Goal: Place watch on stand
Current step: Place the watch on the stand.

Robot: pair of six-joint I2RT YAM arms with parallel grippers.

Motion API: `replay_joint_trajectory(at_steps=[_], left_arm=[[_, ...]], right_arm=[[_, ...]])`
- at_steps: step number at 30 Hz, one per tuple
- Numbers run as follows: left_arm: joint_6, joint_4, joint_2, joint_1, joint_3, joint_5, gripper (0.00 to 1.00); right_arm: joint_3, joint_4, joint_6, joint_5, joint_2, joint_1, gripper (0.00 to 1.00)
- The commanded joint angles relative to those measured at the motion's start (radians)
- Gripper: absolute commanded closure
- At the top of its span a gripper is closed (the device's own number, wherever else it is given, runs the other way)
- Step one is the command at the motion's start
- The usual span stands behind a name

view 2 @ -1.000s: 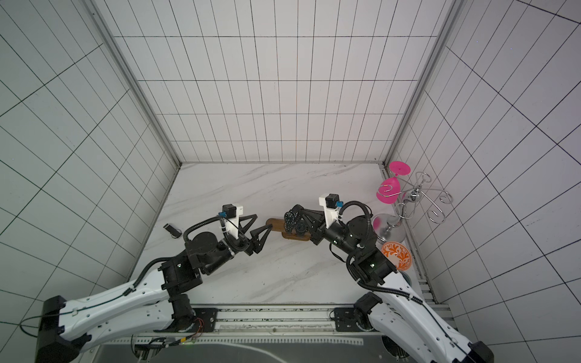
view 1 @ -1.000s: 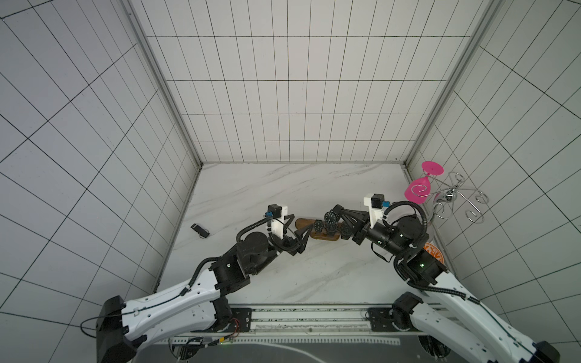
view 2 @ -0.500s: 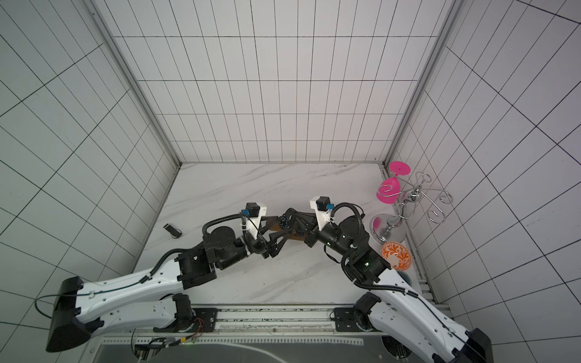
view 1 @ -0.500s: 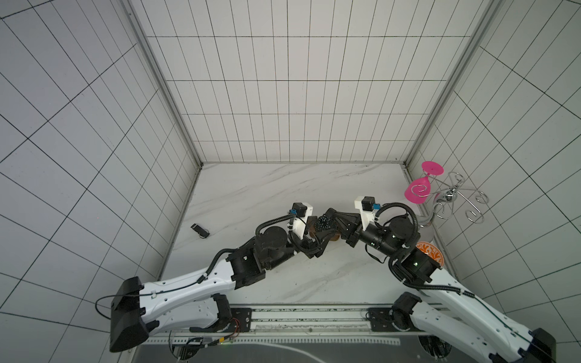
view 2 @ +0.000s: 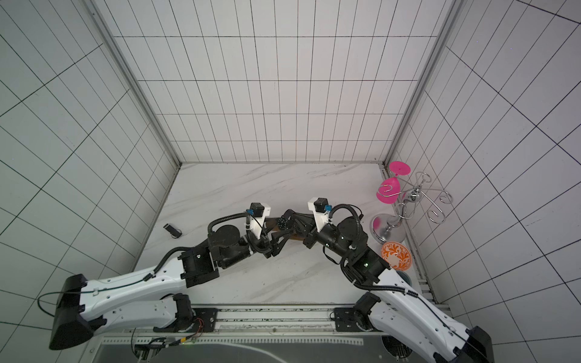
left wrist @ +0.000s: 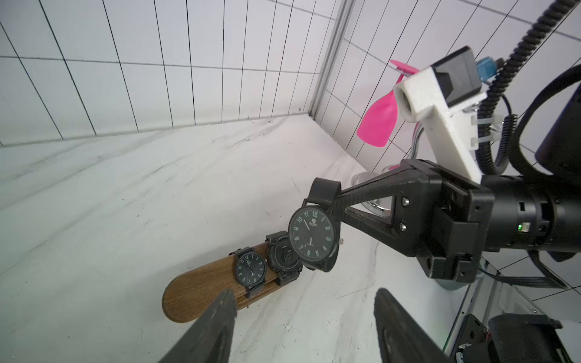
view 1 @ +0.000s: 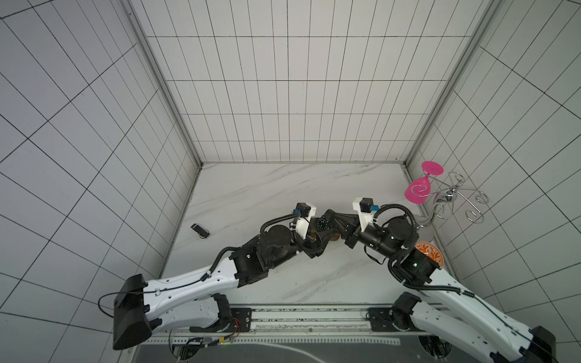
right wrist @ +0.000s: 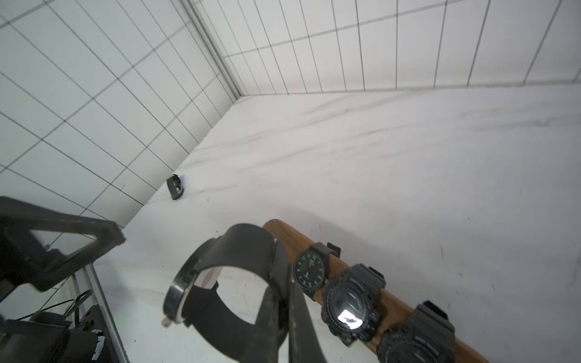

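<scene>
— While the right gripper [left wrist: 333, 201] pinches the watch [left wrist: 312, 240] by its strap over the stand [left wrist: 201, 286], mid tabletop [left wrist: 125, 188], what reads?
— Green numerals; logo illegible. Dial faces the spread left gripper [left wrist: 304, 291], twelve uppermost.

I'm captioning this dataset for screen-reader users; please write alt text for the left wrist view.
The right gripper pinches the strap of a black analog watch, holding it in the air near a wooden stand that carries three dark watches. The left gripper, open, frames the foreground.
</scene>
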Motion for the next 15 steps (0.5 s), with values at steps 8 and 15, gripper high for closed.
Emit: replay_joint_trajectory(at_steps=[8,15], left_arm=[[-0.053,0.208,-0.175,0.056,-0.145,0.050,0.19],[0.011,0.259,-0.117,0.011,-0.117,0.145,0.19]], right_arm=[[-0.114,0.267,-0.080,-0.132,-0.138,0.009,1.00],[-0.097,0.273,-0.094,-0.087,-0.111,0.049,1.00]])
